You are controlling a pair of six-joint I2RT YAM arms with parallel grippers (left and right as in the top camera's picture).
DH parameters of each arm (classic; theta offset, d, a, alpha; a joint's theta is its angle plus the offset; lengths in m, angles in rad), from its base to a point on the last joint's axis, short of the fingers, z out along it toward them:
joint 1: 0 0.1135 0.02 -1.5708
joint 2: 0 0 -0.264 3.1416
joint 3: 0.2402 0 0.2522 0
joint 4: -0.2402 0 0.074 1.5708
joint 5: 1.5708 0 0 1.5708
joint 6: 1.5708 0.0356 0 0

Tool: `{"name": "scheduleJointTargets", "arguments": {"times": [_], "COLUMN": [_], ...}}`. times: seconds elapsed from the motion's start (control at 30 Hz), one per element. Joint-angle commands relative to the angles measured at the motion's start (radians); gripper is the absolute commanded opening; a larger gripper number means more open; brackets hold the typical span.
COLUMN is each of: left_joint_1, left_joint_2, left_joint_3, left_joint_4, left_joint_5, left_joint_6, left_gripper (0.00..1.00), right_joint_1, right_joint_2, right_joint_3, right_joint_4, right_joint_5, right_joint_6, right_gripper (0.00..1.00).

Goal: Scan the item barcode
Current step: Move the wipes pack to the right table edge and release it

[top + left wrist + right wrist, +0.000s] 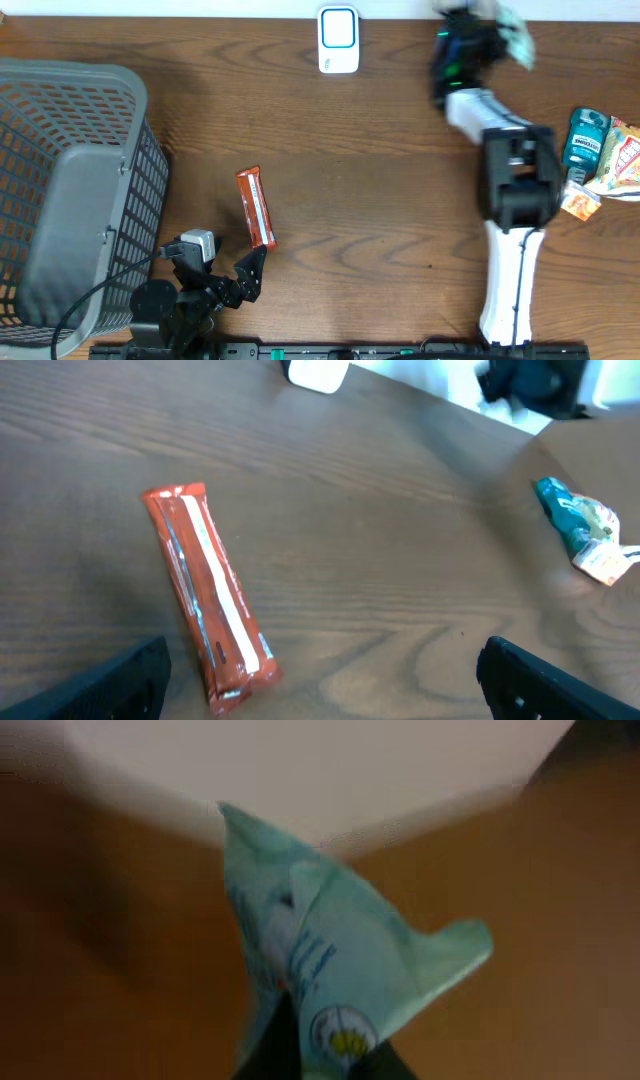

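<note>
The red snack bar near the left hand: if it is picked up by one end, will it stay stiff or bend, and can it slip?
The red snack bar lies flat and straight, so it probably stays fairly stiff. Its wrapper looks smooth, so it may slip. Being flat, it should slide, not roll, when pushed.

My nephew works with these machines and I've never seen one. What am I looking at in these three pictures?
Two robot arms work at a wooden table. One picture looks down from above. The other two come from a camera on each arm's wrist. The left gripper is open and empty, just short of a red snack bar. The right gripper is shut on a pale teal packet at the table's far edge, right of the white scanner. A grey basket stands on the left, and more packets lie on the right.
</note>
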Motion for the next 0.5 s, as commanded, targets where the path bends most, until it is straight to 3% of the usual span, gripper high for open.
{"name": "scheduleJointTargets", "arguments": {"times": [0.0, 0.13, 0.2, 0.3, 0.33, 0.37, 0.43, 0.47], "left_joint_1": [0.003, 0.003, 0.003, 0.003, 0.003, 0.003, 0.003, 0.003], "left_joint_2": [-0.003, -0.003, -0.003, -0.003, -0.003, -0.003, -0.003, -0.003], "left_joint_3": [0.003, 0.003, 0.003, 0.003, 0.003, 0.003, 0.003, 0.003], "left_joint_4": [-0.001, -0.001, -0.001, -0.001, -0.001, -0.001, -0.001, -0.001], "left_joint_5": [-0.005, -0.005, -0.005, -0.005, -0.005, -0.005, -0.005, -0.005], "left_joint_6": [-0.002, -0.002, -0.002, -0.002, -0.002, -0.002, -0.002, -0.002], "left_gripper": [0.98, 0.98, 0.98, 0.98, 0.98, 0.98, 0.98, 0.98], "right_joint_1": [-0.098, -0.179, -0.211, -0.232, -0.234, -0.233, -0.223, -0.215], "right_joint_2": [-0.016, -0.016, -0.016, -0.030, -0.041, -0.051, -0.089, -0.112], "right_joint_3": [0.004, 0.004, 0.004, 0.005, 0.005, 0.005, 0.005, 0.005], "right_joint_4": [-0.299, -0.645, -0.694, -0.706, -0.711, -0.712, -0.720, -0.738], "right_joint_5": [0.060, -0.123, -0.137, -0.136, -0.137, -0.138, -0.171, -0.210], "right_joint_6": [0.260, 0.510, 0.602, 0.615, 0.615, 0.616, 0.616, 0.616], "right_gripper": [0.01, 0.01, 0.01, 0.03, 0.20, 0.42, 0.96, 0.99]}}
